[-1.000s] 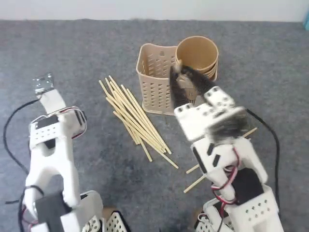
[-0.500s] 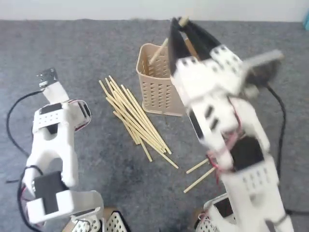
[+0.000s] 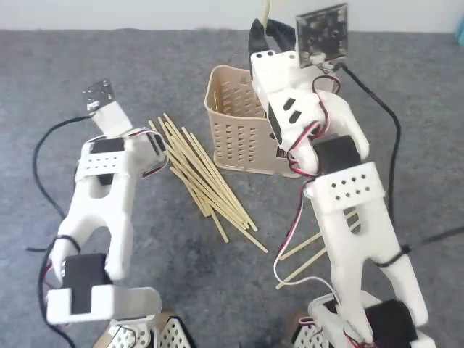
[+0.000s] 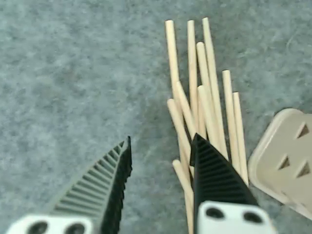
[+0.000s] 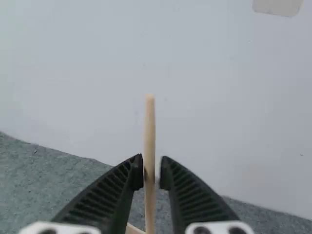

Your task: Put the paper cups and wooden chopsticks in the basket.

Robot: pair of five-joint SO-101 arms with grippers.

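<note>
Chopstick drop-off: my right end effector (image 5: 151, 169) clamps one pale wooden chopstick (image 5: 149, 126) upright above the beige perforated plastic basket (image 3: 230, 127) — next, probably lower and release.

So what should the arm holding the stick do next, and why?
Probably lower the stick into the basket and then let go. The right gripper is shut on one chopstick, held upright and raised near the basket's far rim, so it likely needs to come down inside before release.
</note>
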